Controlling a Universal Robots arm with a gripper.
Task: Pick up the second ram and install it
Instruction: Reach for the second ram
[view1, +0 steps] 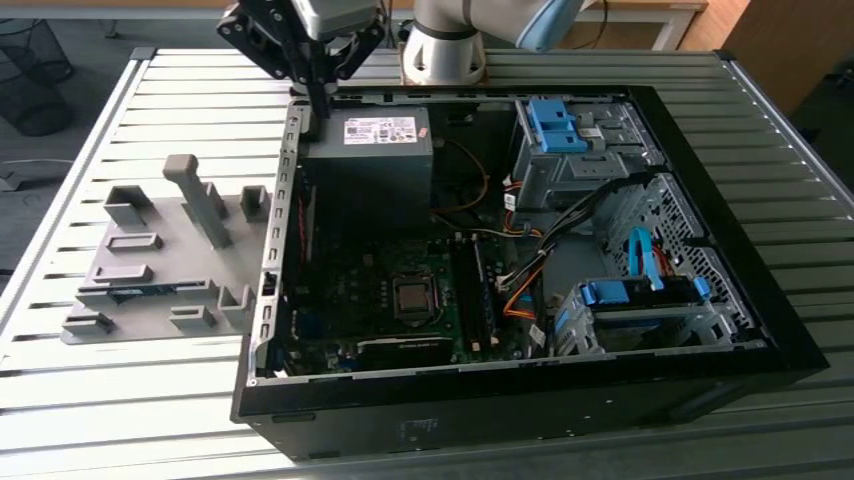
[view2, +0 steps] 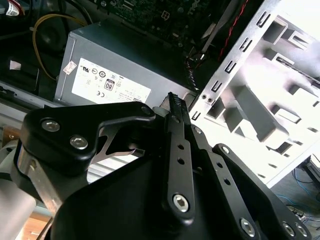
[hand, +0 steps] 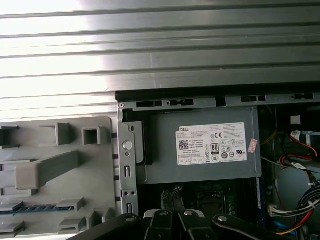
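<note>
Exterior view: gripper (view1: 318, 100) hangs over the computer case (view1: 534, 395) rear corner, beside the power supply (view1: 367, 160). Its claw is closed and empty. The second ram (view1: 140, 292) sits on edge in the grey holder (view1: 114, 262) outside the case, well apart from the gripper.

Second wrist view: gripper (view2: 173, 102) tips pressed together, nothing held.

First wrist view: the second ram (hand: 31, 208) shows its blue edge in its slot.

Judgement: light, stiff, fragile board. Pinch the flat faces mid-length, clear of the contacts.
</note>
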